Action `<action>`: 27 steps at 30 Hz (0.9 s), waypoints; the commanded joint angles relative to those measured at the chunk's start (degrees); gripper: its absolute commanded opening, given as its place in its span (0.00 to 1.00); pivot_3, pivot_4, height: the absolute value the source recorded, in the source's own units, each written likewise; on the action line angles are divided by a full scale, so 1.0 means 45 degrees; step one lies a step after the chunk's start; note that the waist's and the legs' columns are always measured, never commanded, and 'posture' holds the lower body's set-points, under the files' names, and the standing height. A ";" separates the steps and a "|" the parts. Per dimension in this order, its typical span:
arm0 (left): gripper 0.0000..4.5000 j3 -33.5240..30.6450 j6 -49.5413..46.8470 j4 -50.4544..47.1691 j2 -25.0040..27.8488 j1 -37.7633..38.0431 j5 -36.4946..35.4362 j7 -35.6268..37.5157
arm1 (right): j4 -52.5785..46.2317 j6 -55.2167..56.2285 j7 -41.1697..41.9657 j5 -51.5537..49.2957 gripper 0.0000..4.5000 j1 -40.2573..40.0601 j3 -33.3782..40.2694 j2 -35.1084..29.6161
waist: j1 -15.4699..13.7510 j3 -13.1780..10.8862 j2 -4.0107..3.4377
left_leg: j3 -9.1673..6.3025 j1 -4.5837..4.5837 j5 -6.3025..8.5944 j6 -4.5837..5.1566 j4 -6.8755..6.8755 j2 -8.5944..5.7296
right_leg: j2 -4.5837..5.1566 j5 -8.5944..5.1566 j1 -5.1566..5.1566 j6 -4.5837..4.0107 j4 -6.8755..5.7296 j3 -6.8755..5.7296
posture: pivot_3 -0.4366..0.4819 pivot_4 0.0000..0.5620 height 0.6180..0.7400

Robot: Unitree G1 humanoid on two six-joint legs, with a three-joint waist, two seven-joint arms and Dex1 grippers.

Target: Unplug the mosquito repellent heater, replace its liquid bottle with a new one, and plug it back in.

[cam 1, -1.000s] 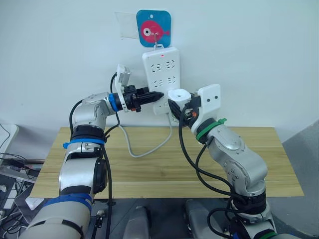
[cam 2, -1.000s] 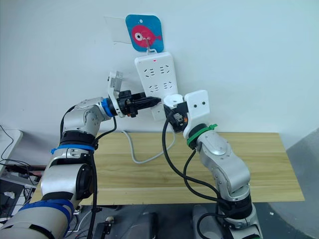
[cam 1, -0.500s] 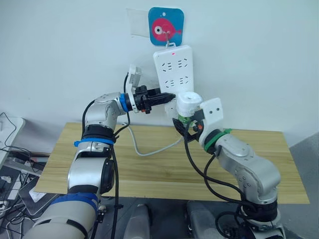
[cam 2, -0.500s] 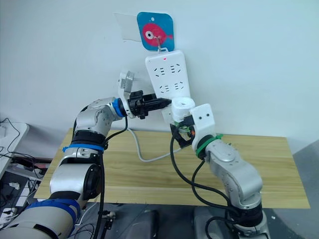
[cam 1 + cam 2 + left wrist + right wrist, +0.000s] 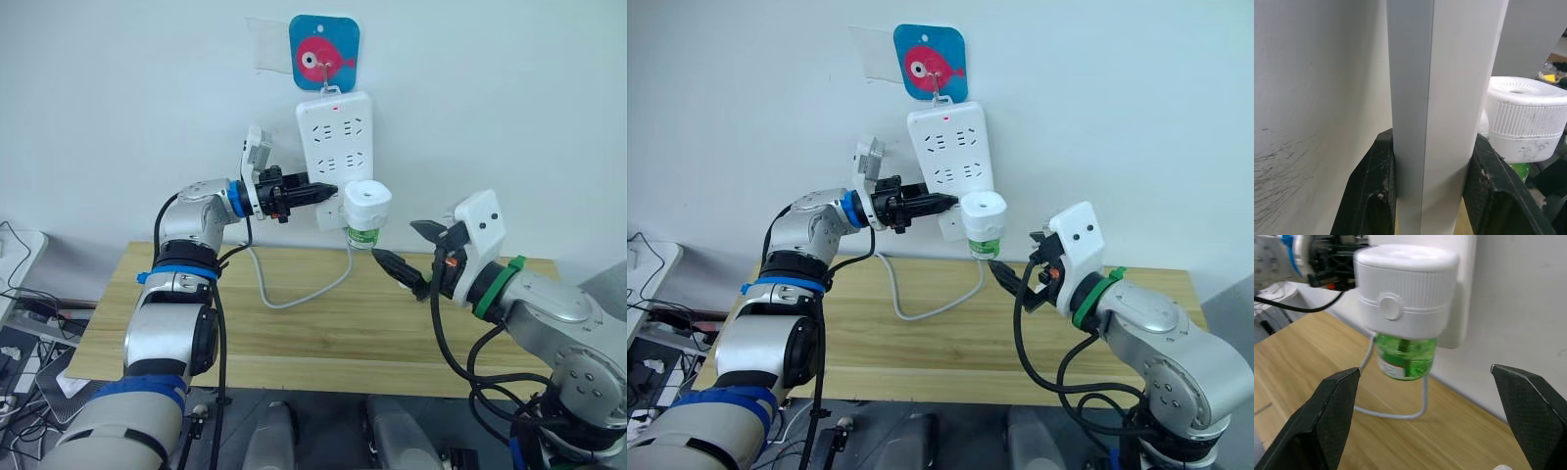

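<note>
The mosquito repellent heater (image 5: pixel 367 202) is sitting plugged into the lower end of the white power strip (image 5: pixel 335 137), which is hanging on the wall from a hook on a blue fish-printed plaque (image 5: pixel 324 52); its prongs are hidden against the strip's face, so how deep they are seated cannot be made out. A green liquid bottle (image 5: pixel 1404 357) is hanging under the heater's ribbed white cap, with its neck buried inside the unit. The left gripper (image 5: pixel 323 191) is clamping the strip's edge — in the left wrist view one black finger (image 5: pixel 1371 196) is lying on each side of the white slab, with the heater just beyond the far finger and the fingertips visible around the frame's middle. The right gripper (image 5: pixel 413 253) is hovering with its fingers spread wide and holding nothing; the heater is ahead of it and between the lines of its two fingers (image 5: pixel 1334 406), clearly apart from both. The strip's grey cable (image 5: pixel 294 294) is looping down over the wooden table (image 5: pixel 294 343) — its far end is hidden behind the left arm.
</note>
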State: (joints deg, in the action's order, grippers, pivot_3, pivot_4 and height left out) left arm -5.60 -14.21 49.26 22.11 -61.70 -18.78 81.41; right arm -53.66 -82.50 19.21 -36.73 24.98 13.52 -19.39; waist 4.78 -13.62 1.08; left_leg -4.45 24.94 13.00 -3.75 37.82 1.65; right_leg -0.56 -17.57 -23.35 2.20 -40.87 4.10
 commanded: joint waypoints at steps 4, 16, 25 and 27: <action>0.80 -0.0009 0.0949 0.0546 0.1095 -0.0025 0.0428 0.0287 | -0.0019 0.0882 0.0797 -0.1027 1.00 0.0125 0.0347 -0.0729 | 0.0056 0.0000 0.0000 | 0.0000 -0.0002 0.0000 0.0000 0.0000 0.0002 | -0.0003 0.0000 0.0000 0.0000 -0.0005 0.0000 | 0.44 0.28 1.00; 1.00 -0.0884 -0.0390 -0.7266 0.3002 0.5009 -0.1138 -0.0656 | 0.1938 0.4076 0.1299 -0.0495 0.54 -0.0108 -0.1867 -0.1313 | -0.0208 0.0006 -0.0003 | -0.0017 -0.0005 -0.0003 -0.0007 -0.0001 0.0012 | 0.0016 -0.0009 0.0003 -0.0016 -0.0011 -0.0008 | 0.56 0.27 1.00; 1.00 -0.1019 -0.1674 -1.3036 0.2756 0.7973 -0.2709 -0.2944 | 0.3220 0.6600 0.1006 0.1323 0.01 -0.0001 -0.4001 -0.1047 | -0.0626 0.0010 -0.0003 | -0.0015 -0.0008 -0.0003 -0.0007 -0.0006 0.0012 | 0.0018 -0.0014 0.0005 -0.0025 -0.0004 -0.0013 | 0.60 0.29 1.00; 1.00 -0.0809 -0.1574 -1.3529 0.2663 0.8318 -0.2704 -0.3201 | 0.3493 0.7018 0.0933 0.1752 0.01 0.0102 -0.4296 -0.1026 | -0.0657 0.0010 -0.0003 | -0.0013 -0.0008 -0.0002 -0.0007 -0.0009 0.0012 | 0.0016 -0.0015 0.0005 -0.0027 0.0001 -0.0012 | 0.61 0.29 1.00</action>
State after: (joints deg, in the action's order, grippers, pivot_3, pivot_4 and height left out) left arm -9.25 -21.45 -8.72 34.19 -24.73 -29.46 68.14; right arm -37.34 -53.43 23.61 -30.10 24.35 -5.38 -24.16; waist 1.82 -13.57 1.07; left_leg -4.50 24.90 12.99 -3.78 37.76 1.70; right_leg -0.48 -17.64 -23.33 2.07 -40.87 4.04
